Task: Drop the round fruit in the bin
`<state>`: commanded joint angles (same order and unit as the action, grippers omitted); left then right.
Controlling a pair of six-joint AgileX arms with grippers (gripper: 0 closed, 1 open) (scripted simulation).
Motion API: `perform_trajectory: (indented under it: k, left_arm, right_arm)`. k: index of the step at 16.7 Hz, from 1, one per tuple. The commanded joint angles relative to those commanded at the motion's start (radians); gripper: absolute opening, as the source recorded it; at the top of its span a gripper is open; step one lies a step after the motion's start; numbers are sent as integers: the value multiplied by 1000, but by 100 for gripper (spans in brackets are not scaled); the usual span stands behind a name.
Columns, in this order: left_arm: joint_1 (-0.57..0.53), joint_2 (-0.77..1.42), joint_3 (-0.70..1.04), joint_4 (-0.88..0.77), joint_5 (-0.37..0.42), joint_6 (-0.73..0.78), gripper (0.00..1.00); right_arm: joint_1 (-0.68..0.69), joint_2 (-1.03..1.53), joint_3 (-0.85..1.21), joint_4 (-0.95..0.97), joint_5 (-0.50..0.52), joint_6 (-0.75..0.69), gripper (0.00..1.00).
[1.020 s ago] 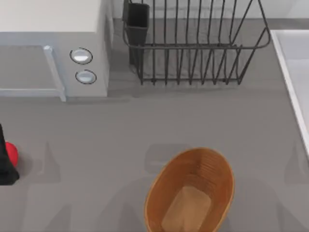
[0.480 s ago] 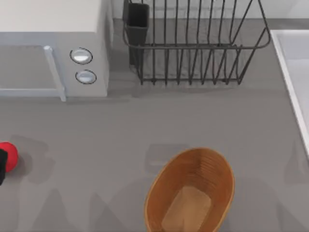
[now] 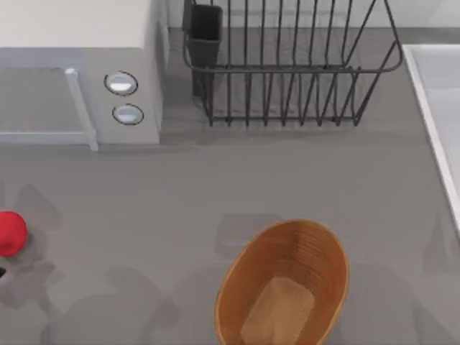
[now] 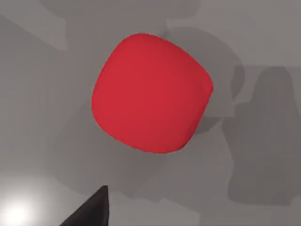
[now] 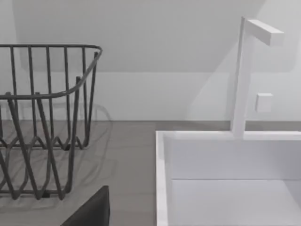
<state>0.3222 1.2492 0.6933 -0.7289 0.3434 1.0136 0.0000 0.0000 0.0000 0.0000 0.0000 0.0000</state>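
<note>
Red round fruit (image 4: 150, 92) on table, beneath left pincer, untouched.

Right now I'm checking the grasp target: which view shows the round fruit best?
The left wrist view: the round fruit is large, whole and unobstructed on the grey table. The top view has it small, at the left edge. The right wrist view faces the dish rack and sink.
</note>
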Motion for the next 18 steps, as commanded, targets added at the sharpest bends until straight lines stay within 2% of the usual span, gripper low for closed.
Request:
perform_trajectory:
  k: [5,9,12,18]
  left_arm:
    - [45,369,229,-197,80,341,100]
    - [55,522,388,-251,110,519,100]
    - [57,550,437,-259,117,565,100]
    - [46,554,425,-240,117,555,100]
  right_arm:
    - [0,0,0,0,0,0,100]
    - [0,0,0,0,0,0,100]
    - [0,0,0,0,0,0,100]
    - [0,0,0,0,0,0,100]
